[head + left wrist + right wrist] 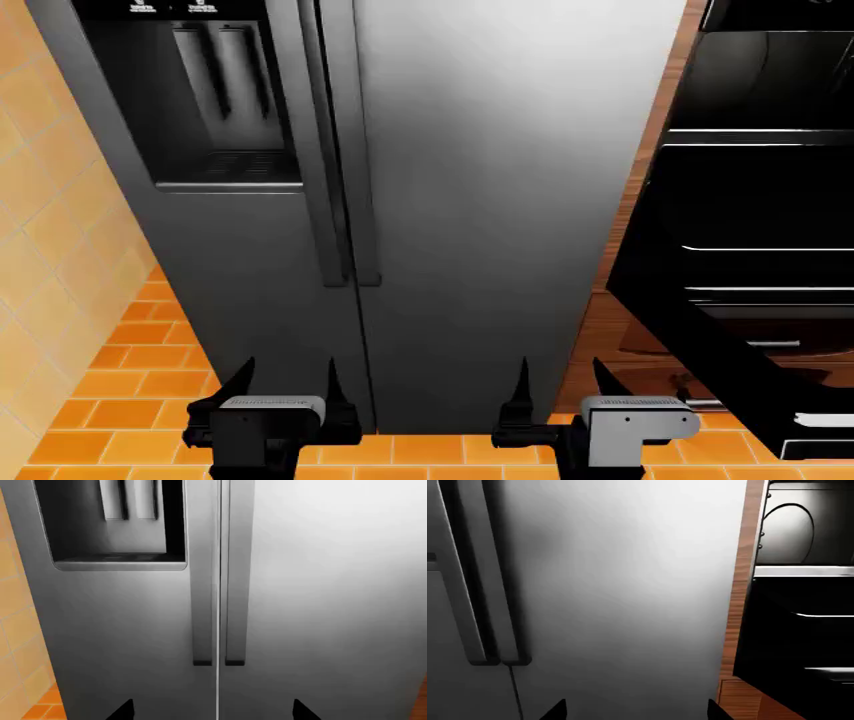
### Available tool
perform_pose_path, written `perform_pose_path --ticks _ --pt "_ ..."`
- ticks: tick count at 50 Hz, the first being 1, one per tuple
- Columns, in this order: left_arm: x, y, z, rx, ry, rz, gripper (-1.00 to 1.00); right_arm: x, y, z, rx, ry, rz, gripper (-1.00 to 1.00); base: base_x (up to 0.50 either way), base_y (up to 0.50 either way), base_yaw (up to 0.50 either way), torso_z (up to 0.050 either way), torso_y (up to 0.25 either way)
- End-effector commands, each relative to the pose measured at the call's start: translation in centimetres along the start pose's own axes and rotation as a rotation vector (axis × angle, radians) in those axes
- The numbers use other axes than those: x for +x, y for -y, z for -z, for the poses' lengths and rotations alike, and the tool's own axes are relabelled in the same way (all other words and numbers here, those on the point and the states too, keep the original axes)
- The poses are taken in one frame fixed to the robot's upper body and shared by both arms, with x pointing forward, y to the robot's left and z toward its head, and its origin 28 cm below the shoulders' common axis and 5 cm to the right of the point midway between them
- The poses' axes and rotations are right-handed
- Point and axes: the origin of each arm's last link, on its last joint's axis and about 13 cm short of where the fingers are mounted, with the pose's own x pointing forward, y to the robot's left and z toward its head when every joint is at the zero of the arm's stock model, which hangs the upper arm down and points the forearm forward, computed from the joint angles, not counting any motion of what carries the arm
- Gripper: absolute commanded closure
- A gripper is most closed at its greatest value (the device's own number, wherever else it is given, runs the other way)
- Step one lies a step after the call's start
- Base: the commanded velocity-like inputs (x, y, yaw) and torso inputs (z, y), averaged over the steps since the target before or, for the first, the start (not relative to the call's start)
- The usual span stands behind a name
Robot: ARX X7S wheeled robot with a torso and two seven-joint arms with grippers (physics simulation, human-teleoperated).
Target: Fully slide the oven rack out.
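Note:
The oven rack is a flat black shelf in the black oven at the right edge of the head view, ending in a thin bright front edge. The right wrist view shows the rack below the oven cavity with its round back fan. The black oven door hangs open below the rack. My left gripper and right gripper stand open and empty, low in front of the fridge and left of the oven. The left gripper faces the fridge handles, and the right gripper faces the right fridge door.
A tall steel fridge with a dispenser recess and two vertical handles fills the middle. A wooden panel separates it from the oven. A tan tiled wall stands on the left above the orange floor tiles.

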Motion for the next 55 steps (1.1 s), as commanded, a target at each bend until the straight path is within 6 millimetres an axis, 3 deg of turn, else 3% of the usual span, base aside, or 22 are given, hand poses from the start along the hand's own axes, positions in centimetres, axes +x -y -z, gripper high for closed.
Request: perform_pose_path --ticks 1,11,47,51,55 --pt "0.0 0.0 0.0 -0.004 0.002 -0.003 -1.0 0.0 0.0 0.0 -0.003 0.002 -0.002 -1.0 0.0 0.0 0.0 0.0 0.0" --pt "0.0 -0.1 -0.1 -0.002 0.017 -0.035 -1.0 -0.1 -0.1 0.0 -0.016 0.015 0.0 -1.0 0.0 0.0 0.0 0.002 0.0" --pt "-0.3 -0.2 -0.3 -0.022 0.021 -0.012 -1.0 -0.2 -0.1 0.0 -0.021 0.029 0.007 -1.0 0.0 0.0 0.0 0.05 0.0" --pt "-0.5 -0.1 -1.6 -0.068 0.004 0.006 -1.0 -0.4 -0.3 -0.9 -0.009 0.031 -0.013 -1.0 0.0 0.0 0.0 0.049 0.0" --pt "-0.9 -0.3 -4.8 -0.046 -0.008 0.021 -1.0 -0.3 0.5 -4.5 -0.005 0.047 -0.009 -1.0 0.0 0.0 0.0 0.003 0.0"
